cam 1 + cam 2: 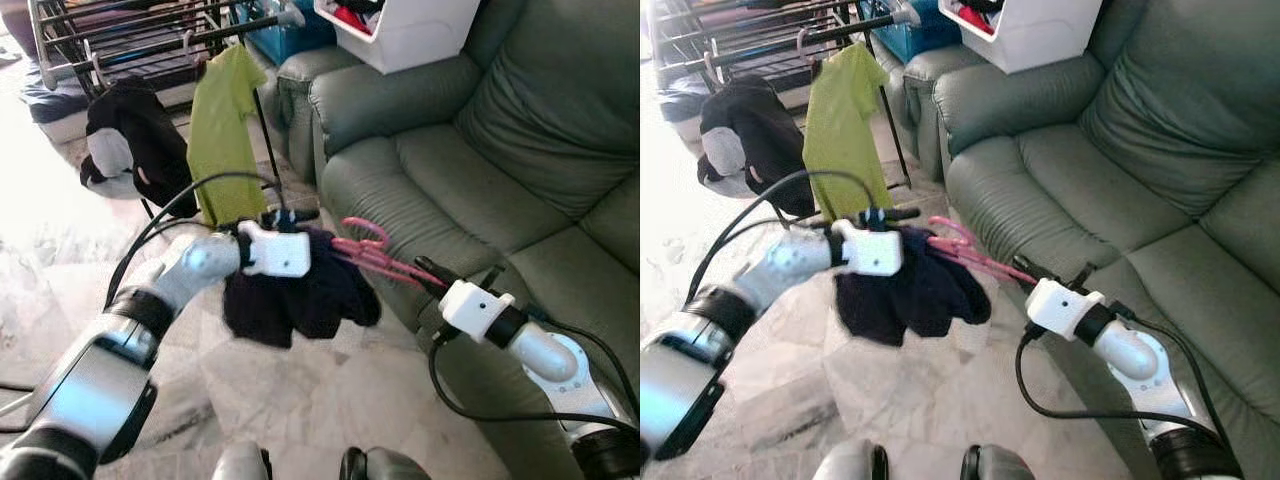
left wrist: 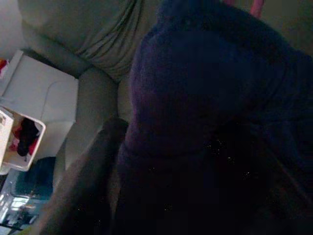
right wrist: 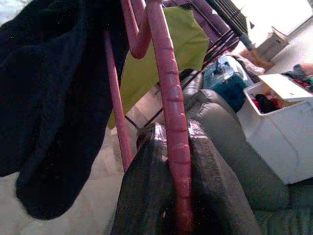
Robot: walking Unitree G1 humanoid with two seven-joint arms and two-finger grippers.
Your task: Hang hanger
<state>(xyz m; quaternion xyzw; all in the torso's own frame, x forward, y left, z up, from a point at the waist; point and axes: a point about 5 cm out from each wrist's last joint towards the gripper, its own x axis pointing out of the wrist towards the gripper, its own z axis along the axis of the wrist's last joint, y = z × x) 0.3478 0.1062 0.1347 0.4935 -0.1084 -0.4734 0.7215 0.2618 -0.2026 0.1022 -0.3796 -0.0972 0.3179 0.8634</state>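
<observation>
A dark navy garment (image 1: 300, 290) hangs on a pink hanger (image 1: 375, 255) held in the air between my arms, in front of the sofa. My left gripper (image 1: 305, 248) is pushed into the top of the garment and open at the cloth, which hides its fingers. The left wrist view has the navy cloth (image 2: 210, 98) pressed against one dark finger (image 2: 93, 181). My right gripper (image 1: 432, 276) is shut on the hanger's arm, and its two black fingers clamp the pink bar (image 3: 168, 107). The drying rack's black rail (image 1: 150, 45) stands further off at the upper left.
On the rack hang a green shirt (image 1: 225, 135) and a black and white garment (image 1: 130, 140). A grey-green sofa (image 1: 480, 170) runs along the right side. A white box (image 1: 410, 30) sits on its armrest, with a blue bin (image 1: 285, 35) behind. Marble floor (image 1: 300, 390) lies below.
</observation>
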